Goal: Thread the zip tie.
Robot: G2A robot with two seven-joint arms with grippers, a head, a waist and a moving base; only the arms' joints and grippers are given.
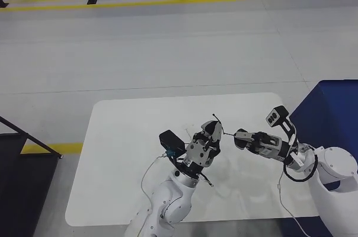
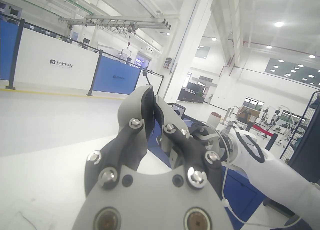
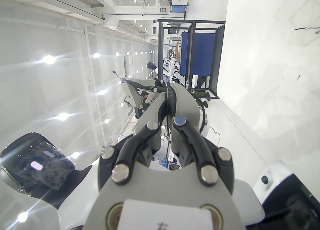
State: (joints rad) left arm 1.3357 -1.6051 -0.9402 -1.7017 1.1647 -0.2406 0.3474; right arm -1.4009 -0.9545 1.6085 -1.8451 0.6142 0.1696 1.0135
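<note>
A thin black zip tie [image 1: 221,129] hangs in the air above the white table [image 1: 125,148], between my two grippers. My left gripper [image 1: 213,134] is shut on it, and the tie's head end [image 2: 145,74] sticks out past its fingertips. In the left wrist view that gripper [image 2: 151,96] has its pads pressed together. My right gripper [image 1: 238,137] faces it from the right, a short way off, shut on the tie's thin strap [image 3: 167,105]. In the right wrist view my right gripper [image 3: 169,90] points at the left gripper [image 3: 140,92] just beyond it.
A blue cabinet [image 1: 339,112] stands against the table's right side. A dark rack [image 1: 16,178] stands off the left side. A clear sheet with black strands [image 3: 306,28] lies on the table away from the grippers.
</note>
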